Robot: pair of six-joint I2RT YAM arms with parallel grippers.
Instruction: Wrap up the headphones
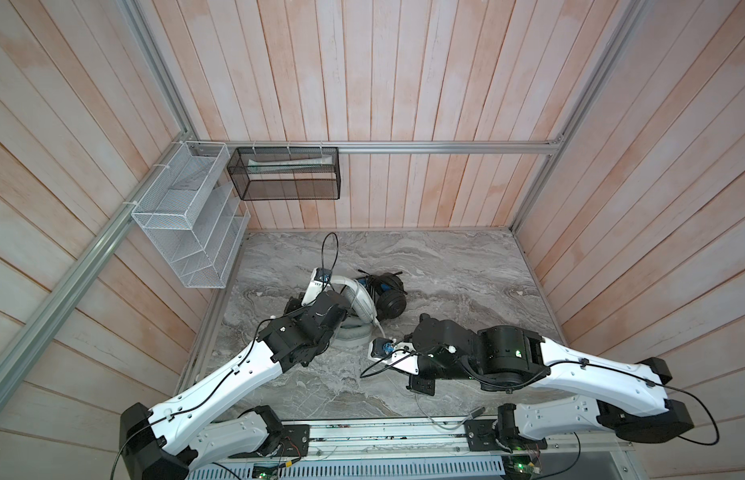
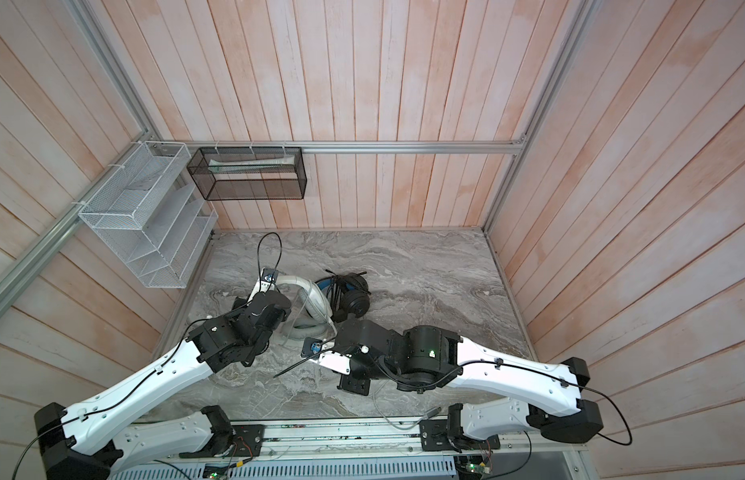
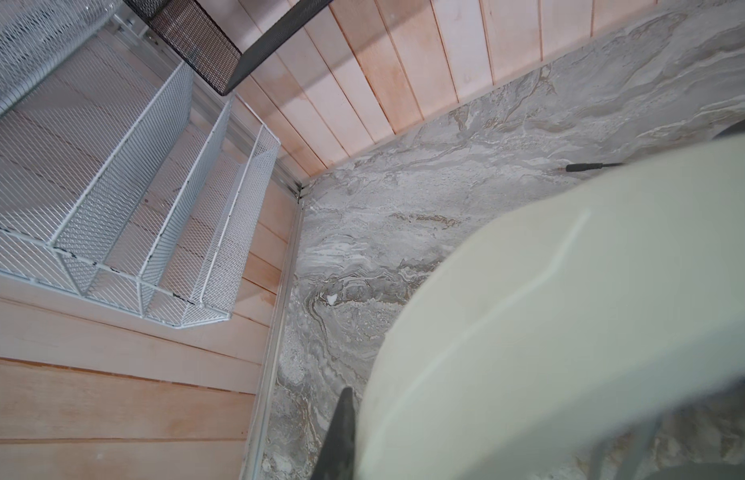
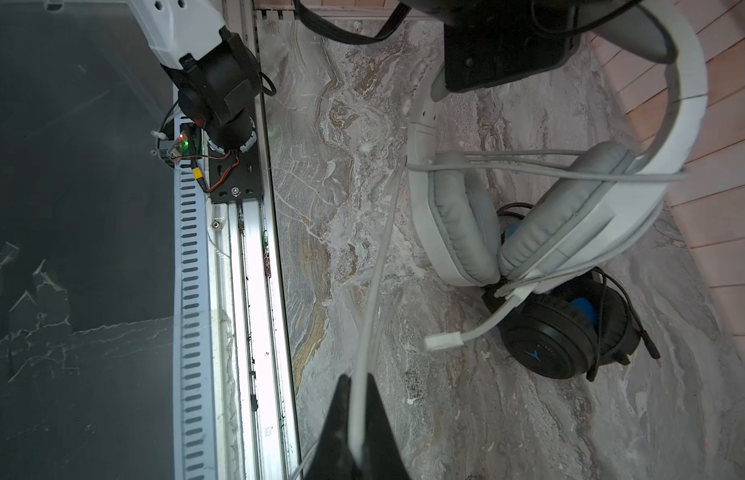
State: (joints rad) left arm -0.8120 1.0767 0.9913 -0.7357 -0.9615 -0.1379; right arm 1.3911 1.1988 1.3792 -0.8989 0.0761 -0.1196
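**Free room:** right and rear of the surface, bare to the walls; front-left patch between the two arms, also bare.

**Obstacles:**
- White headset and black headset, touching, left of centre.
- Grey cable, strung from the white headset to the right fingers, crossing mid-surface.
- Left arm over the white headset; right arm low across the front right.
- White rack juts from the left wall by the rear corner; black basket hangs on the back wall, above.
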